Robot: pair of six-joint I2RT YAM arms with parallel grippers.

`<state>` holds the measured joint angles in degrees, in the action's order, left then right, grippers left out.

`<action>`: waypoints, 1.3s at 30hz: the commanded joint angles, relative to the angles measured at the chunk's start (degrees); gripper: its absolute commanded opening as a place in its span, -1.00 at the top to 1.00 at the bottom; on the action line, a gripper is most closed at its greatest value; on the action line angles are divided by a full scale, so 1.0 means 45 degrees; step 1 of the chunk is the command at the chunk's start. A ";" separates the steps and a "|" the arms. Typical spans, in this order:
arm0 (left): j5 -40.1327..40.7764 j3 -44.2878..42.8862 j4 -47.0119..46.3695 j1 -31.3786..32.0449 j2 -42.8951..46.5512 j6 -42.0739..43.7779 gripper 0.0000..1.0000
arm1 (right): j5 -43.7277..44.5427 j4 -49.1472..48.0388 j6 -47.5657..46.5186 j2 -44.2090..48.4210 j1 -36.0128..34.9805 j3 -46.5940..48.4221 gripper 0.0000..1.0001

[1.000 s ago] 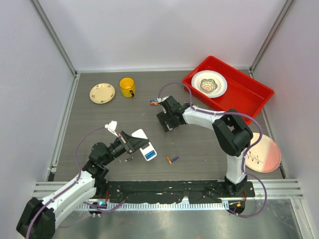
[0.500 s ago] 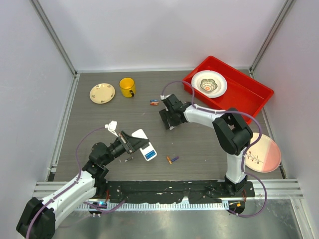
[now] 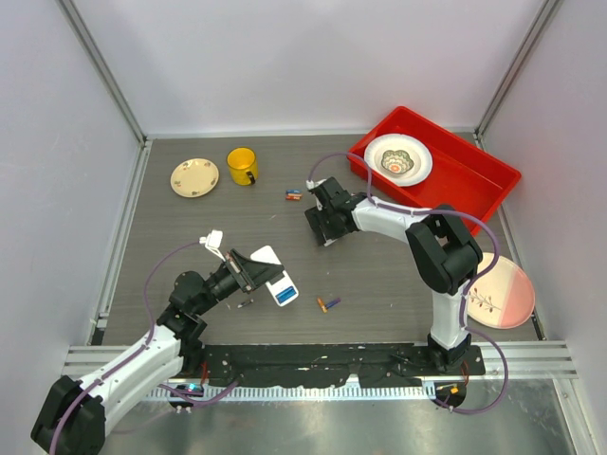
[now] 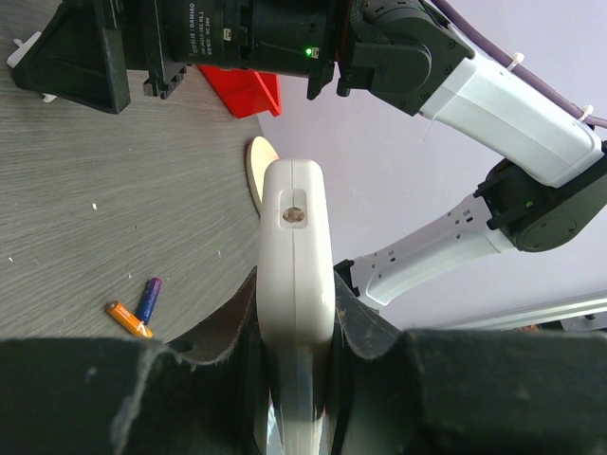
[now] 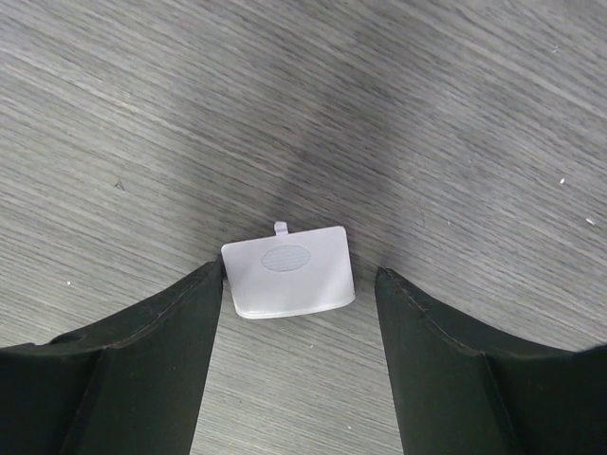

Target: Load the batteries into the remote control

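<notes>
A dark wood-grain tabletop point(image 3: 398, 284) sat inside pale walls point(image 3: 313, 57). On it were one red tray point(image 3: 474, 190) holding one white bowl point(image 3: 397, 159), one yellow mug point(image 3: 242, 166), one cream saucer point(image 3: 194, 176), one pink plate point(image 3: 507, 289), and four batteries point(image 3: 328, 303) in two pairs. The left tool point(image 4: 296, 289) clamped the remote control point(image 4: 296, 227) near the front. The right tool point(image 5: 299, 277) stood wide around one white battery cover point(image 5: 287, 270).

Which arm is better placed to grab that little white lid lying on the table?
Right. The right gripper is open and already straddles the lid on the table. The left gripper is shut on the remote, so it is busy.
</notes>
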<state>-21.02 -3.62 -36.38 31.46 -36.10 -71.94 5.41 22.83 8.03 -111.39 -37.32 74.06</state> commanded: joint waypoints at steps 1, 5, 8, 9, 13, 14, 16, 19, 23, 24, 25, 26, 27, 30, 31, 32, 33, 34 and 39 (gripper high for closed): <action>-0.0076 -0.0212 -0.0607 -0.0058 0.0014 -0.0009 1.00 | -0.0244 0.0434 -0.0983 -0.0031 0.0012 0.0026 -0.38; -0.0212 -0.0231 -0.0802 -0.0058 -0.0162 -0.0028 1.00 | -0.0557 0.0610 -0.1238 -0.0128 0.0012 0.0123 -0.34; -0.0232 -0.0231 -0.0783 -0.0058 -0.0123 -0.0048 1.00 | -0.0616 0.0747 -0.1277 -0.0323 0.0012 0.0202 -0.30; -0.0232 -0.0231 -0.0744 -0.0058 -0.0084 -0.0048 1.00 | -0.0636 0.0766 -0.1297 -0.0324 0.0012 0.0202 -0.27; -0.0174 -0.0231 -0.0529 -0.0039 0.0092 -0.0009 1.00 | -0.0714 0.0669 -0.0927 -0.0305 0.0012 0.0085 -0.28; -0.0154 -0.0231 -0.0509 -0.0058 0.0111 -0.0009 1.00 | -0.0714 0.0630 -0.0848 -0.0266 0.0012 0.0027 -0.30; -0.0154 -0.0231 -0.0490 -0.0039 0.0072 0.0011 1.00 | -0.0811 0.0513 -0.0673 -0.0090 0.0012 -0.0168 -0.34; -0.0193 -0.0251 -0.0626 -0.0058 -0.0064 -0.0009 1.00 | -0.0890 0.0474 -0.0613 0.0047 0.0012 -0.0325 -0.36; -0.0232 -0.0251 -0.0899 -0.0058 -0.0318 -0.0028 1.00 | -0.1007 0.0552 -0.0574 0.0047 0.0012 -0.0384 -0.29; -0.0252 -0.0251 -0.0938 -0.0039 -0.0357 -0.0067 1.00 | -0.1007 0.0552 -0.0574 0.0047 0.0012 -0.0423 -0.26; -0.0271 -0.0251 -0.0977 -0.0039 -0.0377 -0.0068 1.00 | -0.1026 0.0571 -0.0574 0.0067 0.0012 -0.0462 -0.25; -0.0271 -0.0251 -0.0978 -0.0039 -0.0396 -0.0068 1.00 | -0.1026 0.0552 -0.0555 0.0047 0.0012 -0.0501 -0.22; -0.0271 -0.0251 -0.0978 -0.0039 -0.0377 -0.0068 1.00 | -0.1026 0.0571 -0.0535 0.0047 0.0012 -0.0540 -0.20; -0.0252 -0.0251 -0.0900 -0.0039 -0.0338 -0.0068 1.00 | -0.1026 0.0532 -0.0438 0.0067 0.0012 -0.0638 -0.12; -0.0232 -0.0251 -0.0880 -0.0058 -0.0319 -0.0068 1.00 | -0.0988 0.0532 -0.0360 0.0086 0.0012 -0.0677 -0.09; -0.0232 -0.0251 -0.0880 -0.0058 -0.0338 -0.0068 1.00 | -0.0949 0.0513 -0.0282 0.0125 0.0012 -0.0696 -0.06; -0.0213 -0.0251 -0.0880 -0.0058 -0.0319 -0.0068 1.00 | -0.0929 0.0474 -0.0030 0.0145 -0.0007 -0.0697 0.02; -0.0213 -0.0251 -0.0900 -0.0058 -0.0376 -0.0068 1.00 | -0.0909 0.0493 0.0127 0.0164 0.0012 -0.0716 0.06; -0.0213 -0.0270 -0.0939 -0.0058 -0.0474 -0.0068 1.00 | -0.0480 0.0356 0.2098 0.0184 0.0012 -0.0677 0.23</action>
<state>-21.23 -3.62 -36.60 31.46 -38.06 -71.96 3.90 21.54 9.10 -110.87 -37.10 72.90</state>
